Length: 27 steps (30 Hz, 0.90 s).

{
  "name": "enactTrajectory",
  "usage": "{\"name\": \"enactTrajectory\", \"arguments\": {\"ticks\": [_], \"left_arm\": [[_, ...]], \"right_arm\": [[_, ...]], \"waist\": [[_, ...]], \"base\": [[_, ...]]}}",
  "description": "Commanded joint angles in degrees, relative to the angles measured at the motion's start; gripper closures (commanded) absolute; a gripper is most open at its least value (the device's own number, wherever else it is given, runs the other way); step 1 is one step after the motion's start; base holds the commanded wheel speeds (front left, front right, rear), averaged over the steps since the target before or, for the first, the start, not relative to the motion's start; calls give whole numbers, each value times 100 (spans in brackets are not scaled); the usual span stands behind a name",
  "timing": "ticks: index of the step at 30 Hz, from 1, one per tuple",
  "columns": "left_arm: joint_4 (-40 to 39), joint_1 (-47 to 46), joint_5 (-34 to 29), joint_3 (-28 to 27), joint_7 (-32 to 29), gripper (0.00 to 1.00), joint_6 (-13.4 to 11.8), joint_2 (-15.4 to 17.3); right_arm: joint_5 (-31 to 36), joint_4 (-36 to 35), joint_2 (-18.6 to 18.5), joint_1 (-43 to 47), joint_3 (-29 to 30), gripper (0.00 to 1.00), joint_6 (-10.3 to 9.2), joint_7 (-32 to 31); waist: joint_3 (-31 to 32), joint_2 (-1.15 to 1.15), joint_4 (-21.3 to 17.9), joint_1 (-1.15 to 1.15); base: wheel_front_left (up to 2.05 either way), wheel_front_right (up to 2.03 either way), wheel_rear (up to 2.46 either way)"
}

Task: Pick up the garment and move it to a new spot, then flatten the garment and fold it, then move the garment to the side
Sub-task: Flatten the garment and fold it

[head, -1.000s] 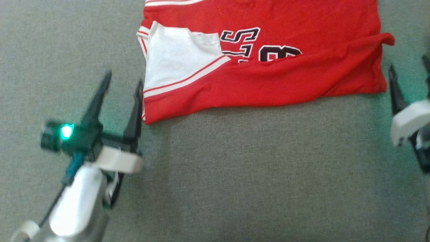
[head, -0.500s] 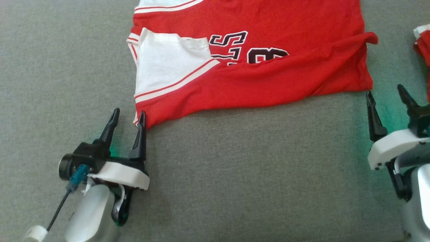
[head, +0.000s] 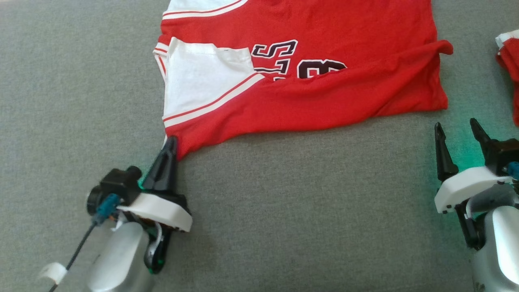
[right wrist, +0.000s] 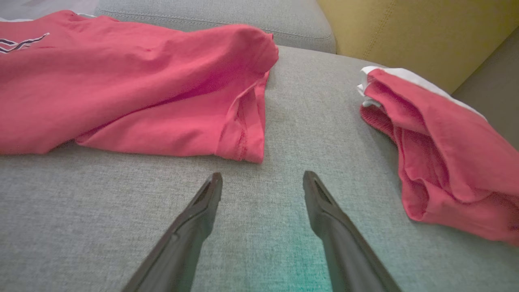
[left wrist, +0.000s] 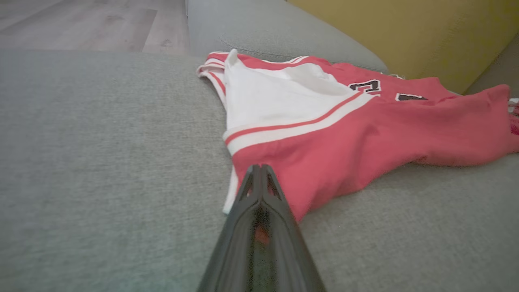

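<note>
A red garment (head: 308,93), a sports jersey with white panels, striped trim and dark lettering, lay spread across the far half of a grey sofa cushion (head: 284,202). Its near half was doubled over the lettering, so a fold looked to be under way. Its near edge ran roughly parallel to the cushion's front edge, with loose wrinkles along it.

The left gripper (head: 171,142) lay low on the cushion at the garment's near left corner, its two dark fingers pressed tightly together. In the left wrist view their tips sat over the red corner and a sliver of red showed between them, so the corner appeared to be pinched. That hold likely served to lift or draw this corner for the fold.

The right gripper (head: 455,122) had its fingers spread wide and held nothing. It rested near the cushion's front right, just short of the garment's near right corner, apart from the cloth. It seemed placed to take that corner so both ends could be moved together.

A second red and white cloth (head: 509,52) lay bunched near the cushion's right edge, well clear of the jersey. A yellow wall (left wrist: 405,28) stood behind the sofa.
</note>
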State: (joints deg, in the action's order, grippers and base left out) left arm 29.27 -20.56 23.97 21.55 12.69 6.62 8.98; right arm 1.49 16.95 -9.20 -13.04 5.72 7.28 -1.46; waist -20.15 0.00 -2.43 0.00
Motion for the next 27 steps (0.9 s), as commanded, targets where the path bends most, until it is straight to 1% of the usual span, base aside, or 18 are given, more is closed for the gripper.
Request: {"name": "enactTrajectory", "arguments": {"ticks": [1,2,3,4,5,6,7,9,10,11,12,14,16,18,22,23,25,27], "left_arm": [[-143,134,53,-36,-57,76,49,7],[-202,161,66,-11,-75,62,51,12],[-260,187,75,5,-88,60,52,16],[-314,213,78,18,-103,62,48,21],[-362,237,81,27,-119,67,36,23],[-393,260,72,37,-155,78,-1,28],[-409,282,41,60,-206,85,-47,43],[-416,320,-2,61,-290,80,-184,65],[-406,327,-39,54,-324,80,-276,83],[-406,327,-39,54,-324,80,-276,83],[-389,333,-59,41,-366,83,-362,89],[-362,333,-65,31,-458,100,-467,89],[-332,336,-45,41,-558,100,-495,92],[-281,349,-68,47,-671,100,-592,116],[-239,371,-135,67,-817,80,-770,163],[-239,371,-178,86,-839,77,-818,184],[-242,373,-228,113,-889,64,-896,205],[-235,364,-287,153,-936,58,-951,233]], "right_arm": [[-27,-123,-7,-102,-74,0,21,83],[-22,-100,0,-106,-64,0,21,98],[-15,-83,7,-109,-56,0,21,111],[-9,-70,12,-112,-49,0,21,122],[-4,-57,16,-115,-44,0,21,131],[-1,-42,17,-119,-41,0,21,142],[1,-30,22,-124,-42,0,21,151],[10,-17,37,-130,-55,0,21,156],[11,-11,43,-133,-61,0,21,161],[11,-11,43,-133,-61,0,21,161],[12,-4,46,-135,-65,0,21,165],[8,13,47,-138,-74,0,21,174],[1,28,49,-132,-79,0,21,180],[-5,44,46,-125,-85,0,21,175],[-26,42,32,-106,-65,0,21,154],[-27,39,30,-102,-62,0,21,148],[-32,35,30,-96,-62,0,21,136],[-48,44,27,-95,-66,0,21,132]], "waist": [[6,0,12,0],[12,0,19,0],[17,0,25,0],[22,0,31,0],[29,0,38,0],[36,0,44,0],[45,0,47,0],[62,0,47,0],[70,0,45,0],[70,0,45,0],[79,0,45,0],[94,0,47,0],[110,0,49,0],[131,0,52,0],[169,0,77,0],[177,0,82,0],[194,0,91,0],[209,0,100,0]], "base": [[0,0,0],[0,0,0],[0,0,0],[0,0,0],[0,0,0],[0,0,0],[0,0,0],[0,0,0],[0,0,0],[0,0,0],[0,0,0],[0,0,0],[0,0,0],[0,0,0],[0,0,0],[0,0,0],[0,0,0],[0,0,0]]}}
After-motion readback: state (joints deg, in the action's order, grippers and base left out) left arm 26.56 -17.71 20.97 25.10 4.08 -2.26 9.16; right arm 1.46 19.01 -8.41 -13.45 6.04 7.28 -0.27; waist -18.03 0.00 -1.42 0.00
